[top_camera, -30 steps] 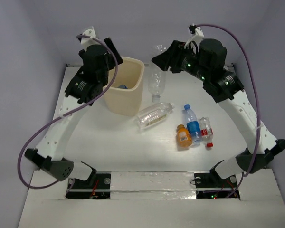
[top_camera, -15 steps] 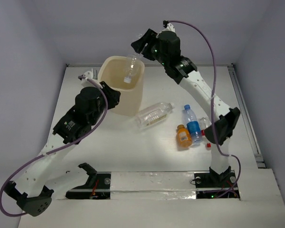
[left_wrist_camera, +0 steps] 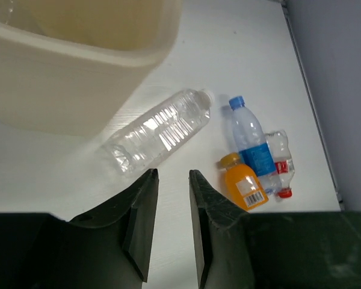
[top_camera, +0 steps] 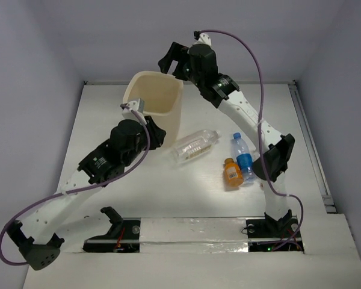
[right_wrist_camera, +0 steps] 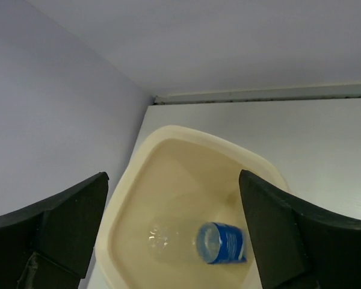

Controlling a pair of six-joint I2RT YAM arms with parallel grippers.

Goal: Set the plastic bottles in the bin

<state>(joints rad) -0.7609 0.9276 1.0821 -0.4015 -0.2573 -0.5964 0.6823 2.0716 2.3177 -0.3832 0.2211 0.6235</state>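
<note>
Reading the top view as a clock with twelve farthest from the arm bases, nearest to us at four o'clock on the white table [top_camera: 186, 192] lie three small bottles close together. They are a stubby clear plastic bottle of orange liquid [top_camera: 231, 173], a slim blue-capped, blue-labelled clear bottle [top_camera: 243, 158] touching it, and a red-capped, red-labelled clear bottle [left_wrist_camera: 281, 171], which the right arm hides from above.

Toward the centre, a larger plain clear ribbed bottle [top_camera: 195, 145] lies on its side, just at five o'clock of the bin. The left gripper [left_wrist_camera: 171, 180] has swung back from the bin and now points nearly level, only slightly downward. Its jaws are drawn to a narrow slit with nothing between them, so the jaws must widen before the next pick.

At eleven o'clock stands the cream tapering plastic wastebasket [top_camera: 168, 123]. Beyond and above its rim hangs the right gripper [right_wrist_camera: 173, 177]. Its jaws are now spread wide and empty, and the clear bottle it carried a moment ago has left them. Inside the bin we see a blue-labelled clear bottle [right_wrist_camera: 219, 242] and a clear shape beside it. Whether that shape is a second bottle, we cannot tell. Four bottles remain on the table.
</note>
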